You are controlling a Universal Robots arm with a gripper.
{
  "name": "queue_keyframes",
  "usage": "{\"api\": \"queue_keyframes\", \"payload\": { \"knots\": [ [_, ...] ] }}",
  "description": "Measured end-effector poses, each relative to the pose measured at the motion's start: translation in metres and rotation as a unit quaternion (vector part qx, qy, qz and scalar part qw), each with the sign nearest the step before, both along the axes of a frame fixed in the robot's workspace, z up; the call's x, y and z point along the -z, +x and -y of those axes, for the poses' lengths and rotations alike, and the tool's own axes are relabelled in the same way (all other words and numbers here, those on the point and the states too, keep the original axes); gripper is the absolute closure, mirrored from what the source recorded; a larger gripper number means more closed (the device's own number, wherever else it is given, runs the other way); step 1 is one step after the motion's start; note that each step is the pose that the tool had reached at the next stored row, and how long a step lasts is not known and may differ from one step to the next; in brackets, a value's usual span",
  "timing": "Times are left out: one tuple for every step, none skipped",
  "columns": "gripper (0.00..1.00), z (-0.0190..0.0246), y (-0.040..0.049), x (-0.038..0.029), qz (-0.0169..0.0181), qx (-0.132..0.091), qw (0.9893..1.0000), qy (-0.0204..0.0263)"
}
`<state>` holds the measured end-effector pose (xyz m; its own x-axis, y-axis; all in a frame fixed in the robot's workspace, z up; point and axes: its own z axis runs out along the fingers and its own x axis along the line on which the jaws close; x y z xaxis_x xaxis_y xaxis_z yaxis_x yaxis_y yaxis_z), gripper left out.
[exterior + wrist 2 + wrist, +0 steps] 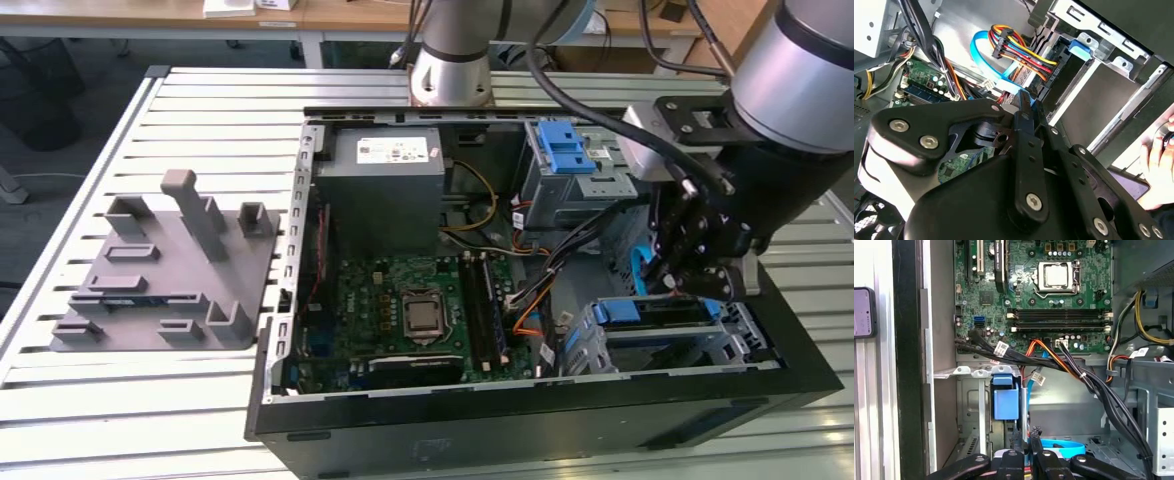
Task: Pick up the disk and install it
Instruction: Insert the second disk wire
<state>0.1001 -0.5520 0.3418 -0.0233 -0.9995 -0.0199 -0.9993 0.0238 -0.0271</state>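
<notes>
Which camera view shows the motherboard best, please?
The first wrist view: the motherboard faces the camera, slots and socket plain. The exterior view shows it at a slant inside the case; the second wrist view, a corner behind cables.

Desk [200, 400]: carries the open computer case [534, 420], with a moulded tray [160, 280] beside it on the exterior view's left.
Power supply [387, 180]: in the case's far corner, beyond the circuit board [400, 300].
Upper drive cage [574, 170]: to the exterior view's right of the power supply.
Lower drive cage [667, 335]: in the near corner on the exterior view's right.
Hand [701, 265]: inside the case, just above the lower drive cage.
Cables [1064, 360]: run between circuit board and cages.
</notes>
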Motion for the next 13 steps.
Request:
{"api": "queue_keyframes", "payload": {
  "knots": [
    [0.83, 0.0007, 0.0001, 0.0007, 0.0000, 0.000, 1.0000, 0.0001],
    [0.83, 0.0016, 0.0001, 0.0012, 0.0000, 0.000, 1.0000, 0.0003],
    [0.83, 0.0026, 0.0000, 0.0017, 0.0000, 0.000, 1.0000, 0.0004],
    [0.83, 0.0033, 0.0000, 0.0019, 0.0000, 0.000, 1.0000, 0.0004],
    [0.83, 0.0038, 0.0001, 0.0021, 0.0000, 0.000, 1.0000, 0.0004],
    [0.83, 0.0040, 0.0001, 0.0024, 0.0001, 0.000, 1.0000, 0.0004],
    [0.83, 0.0041, 0.0001, 0.0025, 0.0003, 0.000, 1.0000, 0.0003],
    [0.83, 0.0043, 0.0001, 0.0027, 0.0010, 0.000, 1.0000, 0.0004],
    [0.83, 0.0050, 0.0002, 0.0029, 0.0016, -0.001, 1.0000, 0.0005],
    [0.83, 0.0057, 0.0002, 0.0033, 0.0020, -0.001, 1.0000, 0.0007],
    [0.83, 0.0064, 0.0001, 0.0036, 0.0023, -0.001, 1.0000, 0.0012],
    [0.83, 0.0071, 0.0001, 0.0040, 0.0024, -0.001, 1.0000, 0.0018],
    [0.83, 0.0077, 0.0000, 0.0044, 0.0025, -0.001, 1.0000, 0.0025]
  ]
}}
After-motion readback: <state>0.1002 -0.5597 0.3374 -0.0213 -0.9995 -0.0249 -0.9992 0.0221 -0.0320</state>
